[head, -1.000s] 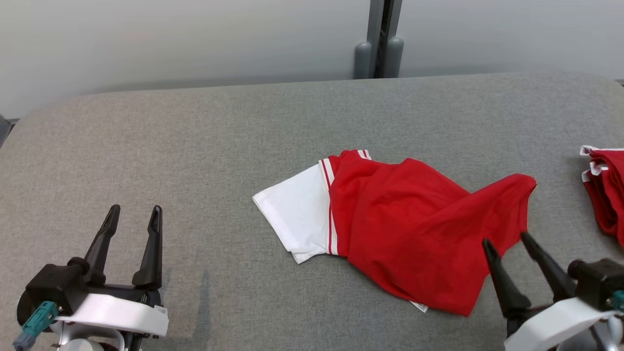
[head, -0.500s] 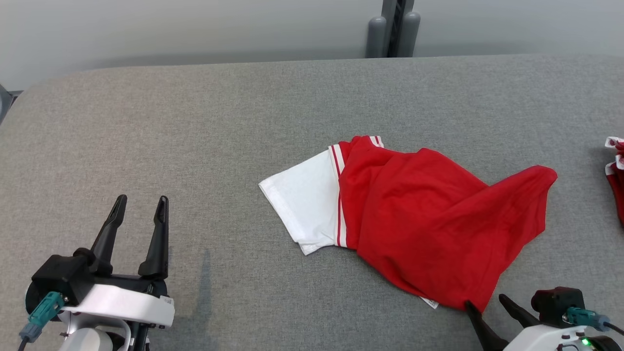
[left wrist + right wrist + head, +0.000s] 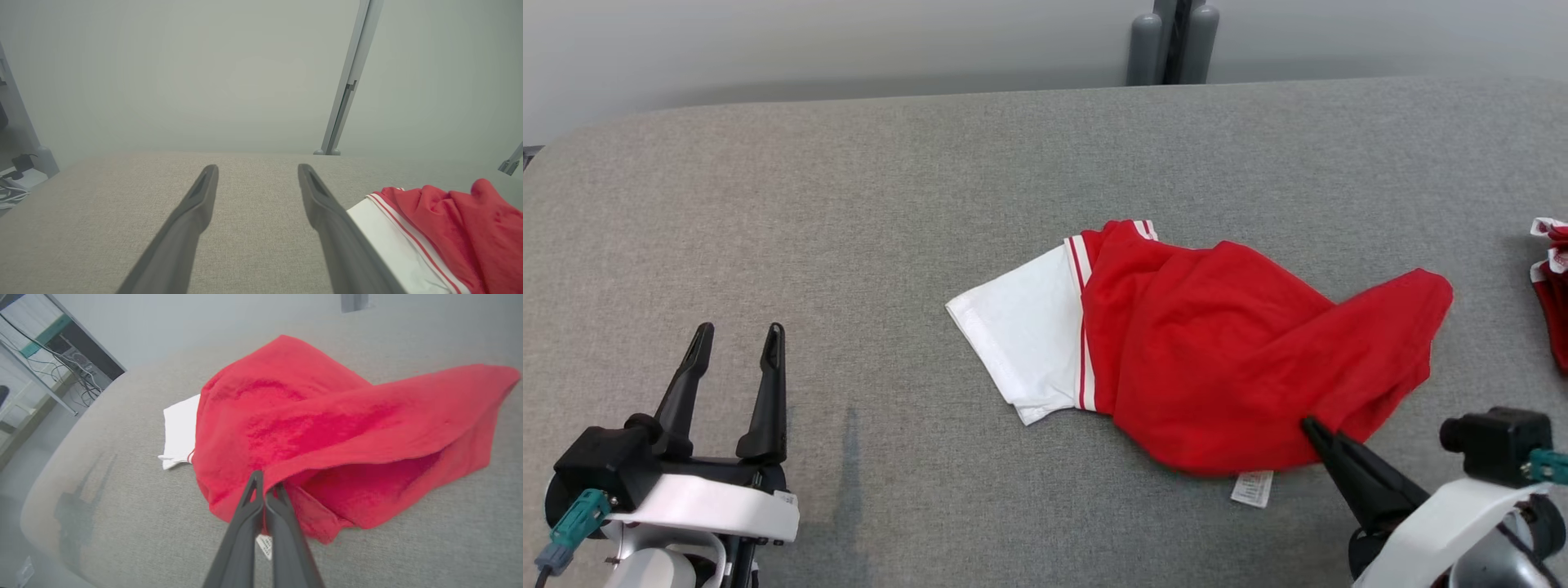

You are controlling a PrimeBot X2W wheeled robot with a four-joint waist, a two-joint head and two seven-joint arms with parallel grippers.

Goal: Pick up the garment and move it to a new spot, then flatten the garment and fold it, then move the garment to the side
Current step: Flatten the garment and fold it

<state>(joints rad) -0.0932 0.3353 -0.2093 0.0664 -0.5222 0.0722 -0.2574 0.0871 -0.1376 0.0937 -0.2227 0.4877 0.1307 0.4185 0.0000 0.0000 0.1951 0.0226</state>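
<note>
Gripping: right gripper (image 3: 265,486), fingers pinched closed on garment (image 3: 1217,351) at its near red hem.
Garment: crumpled on table (image 3: 849,204), red body just ahead of those tips, white sleeve farther left.
Left gripper (image 3: 740,328): fingers spread, empty; garment well to its right.

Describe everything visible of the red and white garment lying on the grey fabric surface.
The crumpled red knit garment, with a white panel edged in red stripes, lies on the grey fabric surface. A white label pokes out beneath its near hem, where the right pincer is shut on a fold.
</note>
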